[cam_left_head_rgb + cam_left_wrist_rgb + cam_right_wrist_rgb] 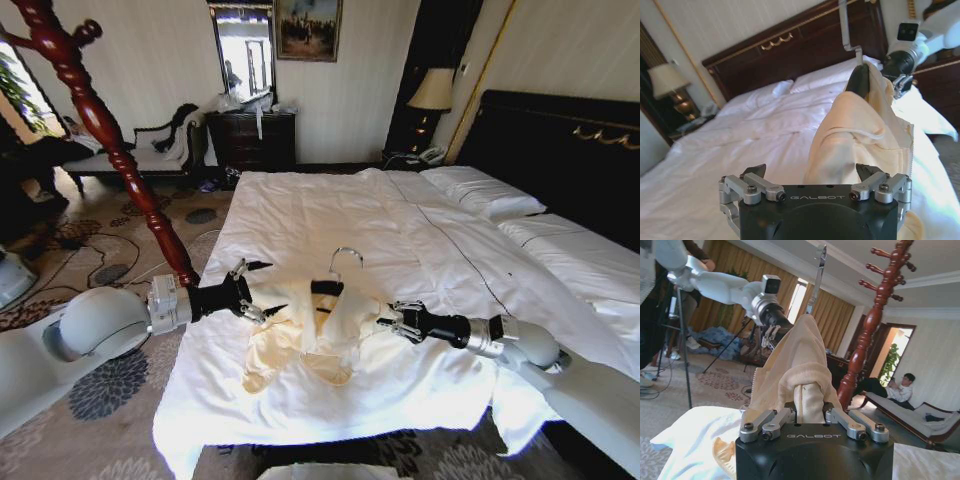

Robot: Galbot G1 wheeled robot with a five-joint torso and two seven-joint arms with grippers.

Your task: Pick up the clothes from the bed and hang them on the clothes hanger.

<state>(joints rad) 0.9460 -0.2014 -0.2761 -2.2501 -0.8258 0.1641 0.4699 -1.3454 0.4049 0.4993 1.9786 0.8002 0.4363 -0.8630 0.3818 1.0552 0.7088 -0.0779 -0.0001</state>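
Cream garment (pixel 320 335) drapes the hanger (pixel 335 285) above the bed (pixel 450 250). Right tool (pixel 392 322) grips its 3 o'clock shoulder. Left tool (pixel 258 290), open, sits at 9 o'clock.

Left arm reaches in from the robot's left side, forearm near level, wrist pointing toward the middle. Left gripper (pixel 258 289) has its two dark fingers spread wide apart, nothing between them; the left wrist view shows the same gripper (pixel 812 172) with both fingertips well separated.

Right arm extends from the robot's right, forearm angled inward, wrist roughly level. Right gripper (pixel 392 320) faces the left one, a gap between them. In the right wrist view its fingers (pixel 771 418) look drawn close together, seemingly pinching cloth, though the fingertips are hidden.
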